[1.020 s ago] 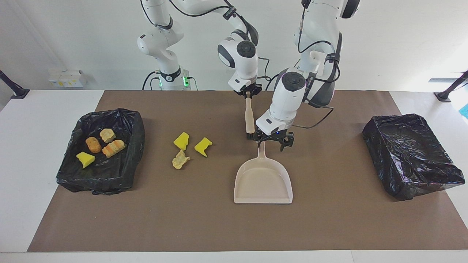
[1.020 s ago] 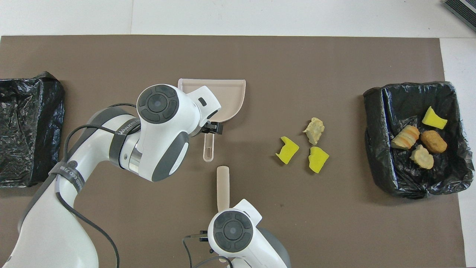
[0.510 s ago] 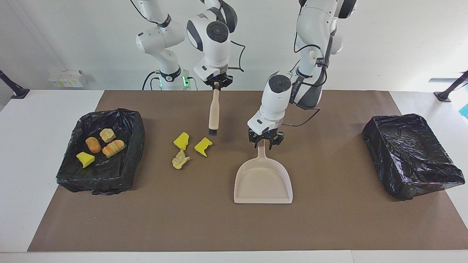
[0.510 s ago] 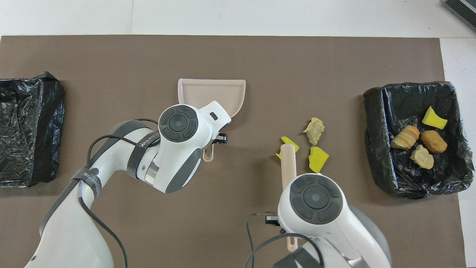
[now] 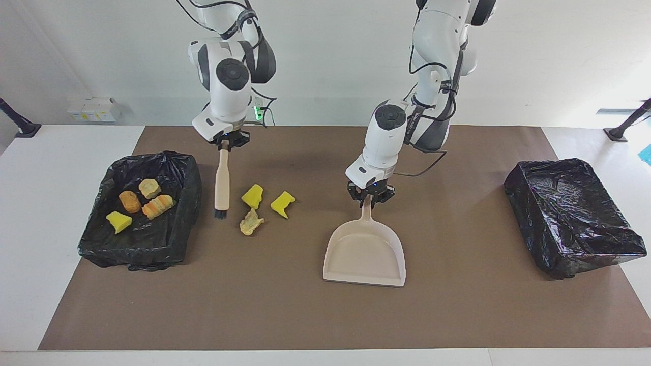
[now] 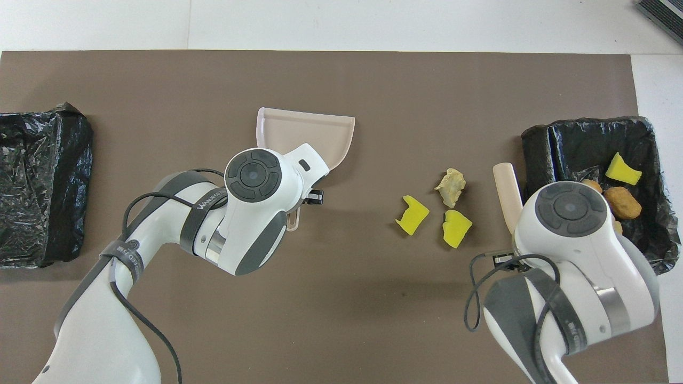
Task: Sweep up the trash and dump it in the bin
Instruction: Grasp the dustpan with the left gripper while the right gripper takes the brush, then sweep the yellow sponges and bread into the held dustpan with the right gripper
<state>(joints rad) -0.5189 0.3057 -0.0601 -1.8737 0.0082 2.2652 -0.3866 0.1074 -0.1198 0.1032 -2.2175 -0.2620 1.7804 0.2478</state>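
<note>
The right gripper (image 5: 223,145), clamped on the hanging beige hand brush (image 5: 221,184), seemingly sets its bristles between the filled black-lined bin (image 5: 96,239) and three loose trash scraps (image 5: 258,206), with the beige plastic dustpan (image 5: 365,252), held by the closed left gripper (image 5: 370,198), lying toward the left arm's end.

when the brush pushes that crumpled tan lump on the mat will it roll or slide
The tan lump looks crumpled and irregular, so it will probably tumble or skid unevenly, not roll. It seems light, so a push from the brush may flick it. It lies close to the yellow pieces and may nudge them.

Yellow and tan trash (image 5: 253,196), beige dustpan (image 5: 364,254) and brush (image 5: 222,178), black-lined bins (image 5: 140,244), brown mat (image 5: 305,315)
</note>
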